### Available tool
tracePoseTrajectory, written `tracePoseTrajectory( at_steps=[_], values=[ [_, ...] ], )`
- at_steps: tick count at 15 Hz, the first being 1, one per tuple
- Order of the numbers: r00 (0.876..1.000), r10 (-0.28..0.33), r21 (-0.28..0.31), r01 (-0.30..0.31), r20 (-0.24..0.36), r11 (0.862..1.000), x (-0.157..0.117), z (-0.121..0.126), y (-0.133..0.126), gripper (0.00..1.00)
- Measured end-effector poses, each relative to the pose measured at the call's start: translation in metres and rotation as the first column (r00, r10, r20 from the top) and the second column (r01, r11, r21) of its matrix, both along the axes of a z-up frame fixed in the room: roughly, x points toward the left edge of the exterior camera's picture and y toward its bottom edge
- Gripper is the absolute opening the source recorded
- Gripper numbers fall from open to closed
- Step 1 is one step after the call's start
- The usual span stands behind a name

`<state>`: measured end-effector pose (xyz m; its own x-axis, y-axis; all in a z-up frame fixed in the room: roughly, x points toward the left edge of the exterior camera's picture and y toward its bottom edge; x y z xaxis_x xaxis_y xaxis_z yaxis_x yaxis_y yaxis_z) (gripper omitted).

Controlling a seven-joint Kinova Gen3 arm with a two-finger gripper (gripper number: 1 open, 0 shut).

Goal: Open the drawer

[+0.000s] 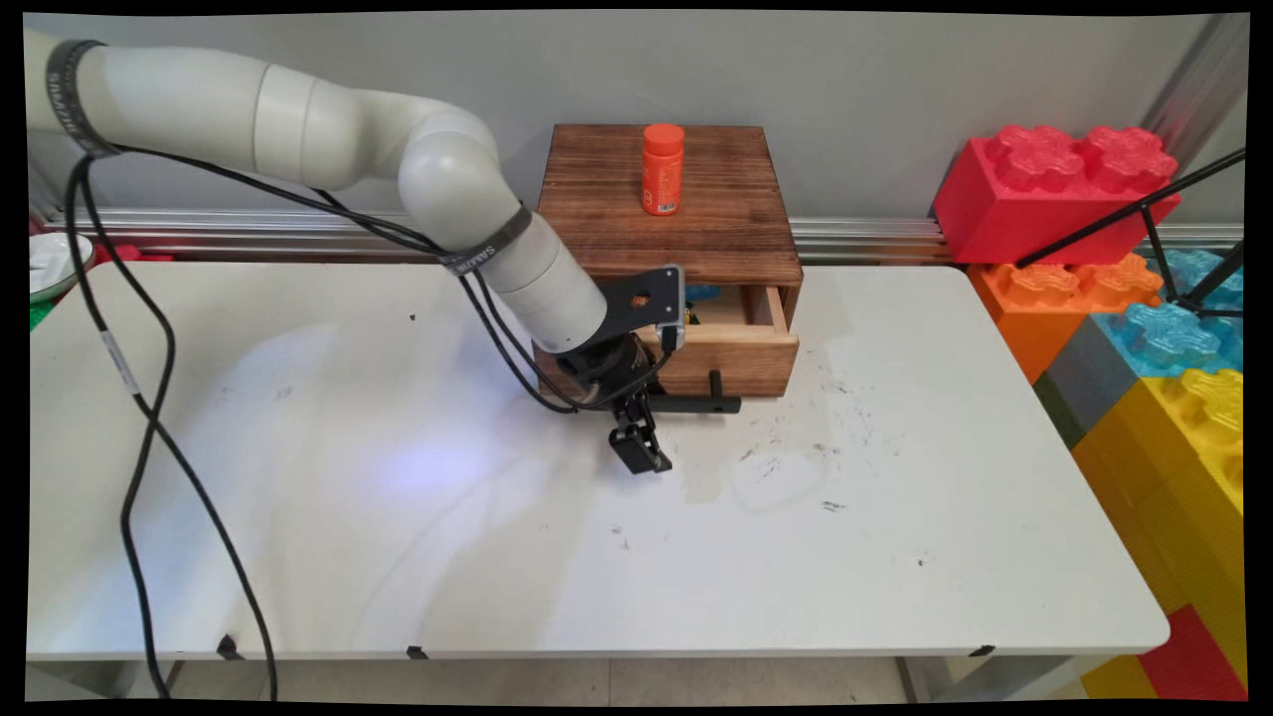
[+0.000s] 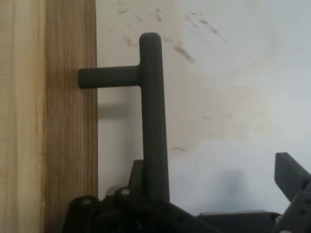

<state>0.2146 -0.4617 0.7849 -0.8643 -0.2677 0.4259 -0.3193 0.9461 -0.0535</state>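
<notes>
- Jaws: spread apart and holding nothing. One finger [image 2: 291,177] stands clear at the hand view's right; the other cannot be made out against the linkage.
- Handle [image 1: 696,404]: a black bar on a short post, fixed to the drawer front [image 1: 731,353]. In the hand view the handle [image 2: 153,121] runs lengthwise within the jaws' span, well off-centre towards the wood side, and whether it touches the linkage cannot be told.
- Drawer: partly out of the wooden cabinet [image 1: 666,229], with something blue [image 1: 702,293] inside.
- Orange bottle [image 1: 662,169]: upright on the cabinet top, well apart from the jaws.
- Worktop [image 1: 398,547]: white and scuffed, lying just under the jaws.
- Handling judgement: a firm grip wants the bar centred between the fingers, clear of the post. A straight, level motion suits the drawer and keeps the bottle steady.
</notes>
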Motion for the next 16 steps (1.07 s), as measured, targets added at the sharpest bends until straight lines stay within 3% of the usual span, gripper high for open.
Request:
tracePoseTrajectory(
  at_steps=[16],
  values=[
    [1.000,0.007,0.048,-0.005,-0.029,0.999,-0.008,0.010,0.069,1.00]
  ],
)
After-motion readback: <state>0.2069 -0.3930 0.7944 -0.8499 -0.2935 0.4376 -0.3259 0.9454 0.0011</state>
